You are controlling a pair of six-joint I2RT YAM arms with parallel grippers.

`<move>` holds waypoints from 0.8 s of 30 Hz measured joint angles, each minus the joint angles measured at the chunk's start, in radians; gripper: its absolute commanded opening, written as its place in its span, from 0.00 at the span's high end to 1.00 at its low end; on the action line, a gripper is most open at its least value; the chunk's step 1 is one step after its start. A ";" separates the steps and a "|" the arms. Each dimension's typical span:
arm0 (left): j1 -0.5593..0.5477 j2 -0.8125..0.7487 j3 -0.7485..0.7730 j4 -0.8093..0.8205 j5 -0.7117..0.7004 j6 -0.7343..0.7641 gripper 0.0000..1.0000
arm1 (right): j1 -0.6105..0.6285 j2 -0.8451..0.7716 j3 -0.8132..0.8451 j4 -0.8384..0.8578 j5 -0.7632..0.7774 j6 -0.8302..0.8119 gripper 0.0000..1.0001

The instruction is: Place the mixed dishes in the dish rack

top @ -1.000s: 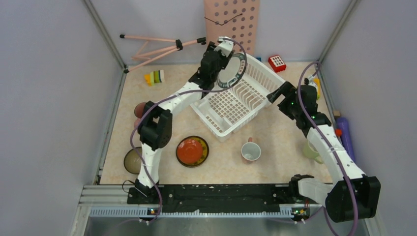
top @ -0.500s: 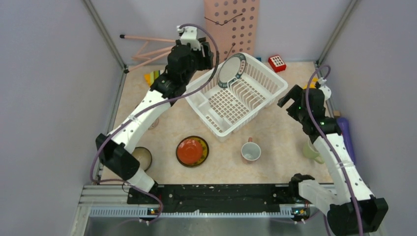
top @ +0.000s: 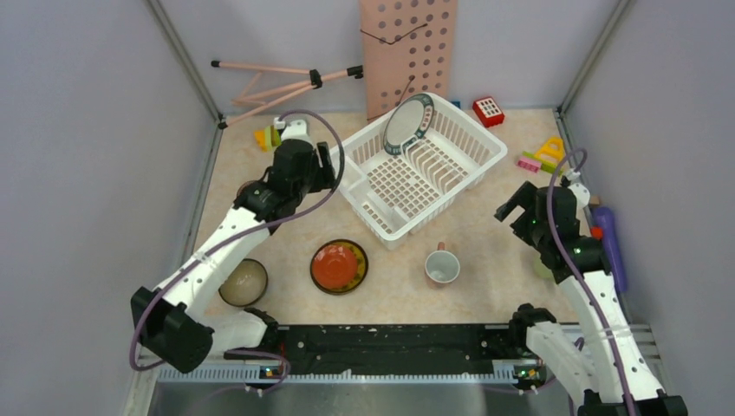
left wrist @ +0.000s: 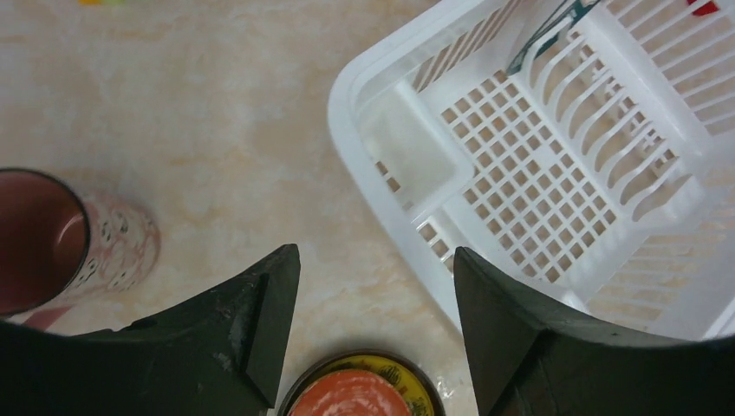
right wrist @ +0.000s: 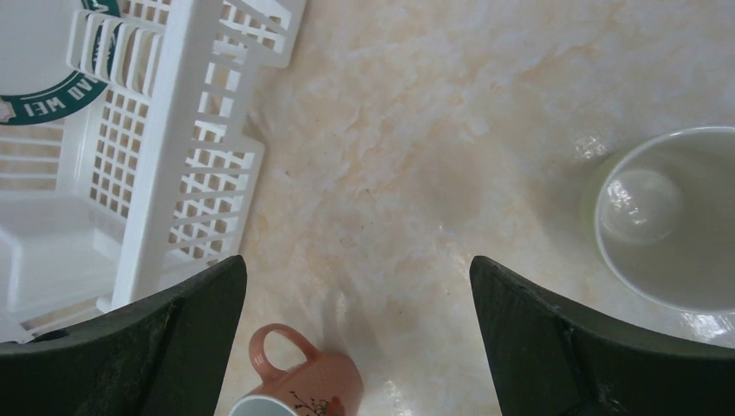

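The white dish rack (top: 452,196) stands slantwise at mid-table, and a teal-rimmed white plate (top: 407,124) stands on edge in its far corner. My left gripper (top: 328,169) hovers open just left of the rack, nothing between its fingers; its wrist view shows the rack's rim (left wrist: 347,87), a dark pink cup (left wrist: 52,238) and a red saucer on a black-rimmed yellow plate (left wrist: 360,394). That saucer (top: 339,266) lies in front of the rack. My right gripper (top: 513,206) is open and empty over bare table, between a pink cup (right wrist: 303,381) and a pale-green cup (right wrist: 672,217).
An olive bowl (top: 243,282) sits near the left arm's base. A pink perforated board (top: 407,43) and a folded tripod (top: 277,82) lean at the back. Toy blocks (top: 488,111) lie behind the rack, and a purple tube (top: 611,238) lies along the right wall.
My left gripper let go of the teal-rimmed plate, now standing in the rack, and drew back to the rack's left side. The right arm pulled away from the rack toward the near right.
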 measured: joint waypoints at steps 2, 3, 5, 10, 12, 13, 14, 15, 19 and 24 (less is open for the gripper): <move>0.018 -0.050 -0.045 -0.021 -0.023 -0.023 0.29 | 0.000 -0.008 0.000 -0.022 0.034 0.008 0.01; 0.031 -0.076 -0.064 -0.032 -0.037 -0.037 0.29 | 0.000 -0.010 0.000 -0.028 0.046 0.011 0.01; 0.060 -0.118 -0.095 -0.047 -0.066 -0.059 0.29 | 0.000 -0.009 0.000 -0.036 0.066 0.017 0.01; 0.145 -0.196 -0.144 -0.085 -0.189 -0.113 0.29 | 0.000 -0.010 -0.004 -0.038 0.074 0.026 0.01; 0.182 -0.214 -0.158 -0.092 -0.232 -0.126 0.29 | 0.000 -0.010 -0.013 -0.029 0.064 0.026 0.01; 0.201 -0.219 -0.165 -0.087 -0.241 -0.127 0.28 | 0.000 -0.010 -0.019 -0.023 0.056 0.025 0.01; 0.212 -0.220 -0.172 -0.080 -0.246 -0.124 0.27 | 0.000 -0.011 -0.026 -0.015 0.041 0.023 0.01; 0.224 -0.225 -0.190 -0.049 -0.252 -0.113 0.26 | 0.000 -0.012 -0.033 -0.005 0.024 0.021 0.01; 0.239 -0.224 -0.268 0.062 -0.257 -0.059 0.25 | 0.000 -0.023 -0.043 0.023 -0.032 0.009 0.01; 0.333 -0.094 -0.251 0.101 -0.213 -0.035 0.24 | 0.000 -0.051 -0.043 0.035 -0.061 -0.003 0.01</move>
